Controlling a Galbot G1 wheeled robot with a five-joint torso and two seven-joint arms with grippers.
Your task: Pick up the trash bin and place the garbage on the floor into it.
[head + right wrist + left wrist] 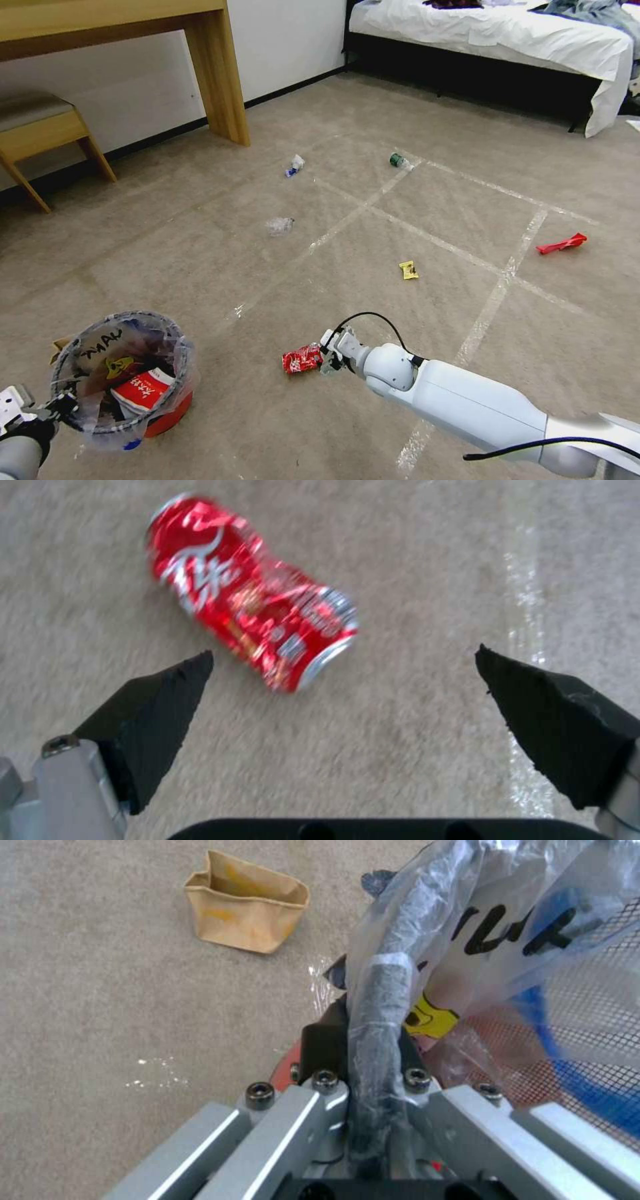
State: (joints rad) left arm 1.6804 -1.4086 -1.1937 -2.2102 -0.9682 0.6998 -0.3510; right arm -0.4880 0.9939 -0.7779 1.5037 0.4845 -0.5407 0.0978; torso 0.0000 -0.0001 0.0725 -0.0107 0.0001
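Note:
The red trash bin (170, 419) with its crinkled clear liner (467, 900) hangs at lower left, and my left gripper (57, 407) is shut on its rim (380, 1005). Red wrappers lie inside it. A crushed red can (301, 359) (253, 615) lies on the carpet floor (200, 267). Just right of it my right gripper (328, 360) hovers open, the can ahead of its black fingertips (160, 700). More garbage is scattered beyond: a yellow wrapper (409, 270), a red wrapper (561, 243), clear plastic (280, 225), a green-labelled bottle (399, 161), a white and blue scrap (294, 165).
A brown paper bag (247, 902) stands on the carpet beside the bin. A wooden desk leg (220, 80) and a stool (40, 127) line the left wall. A bed (507, 33) fills the back right. Tape lines (493, 300) cross the carpet.

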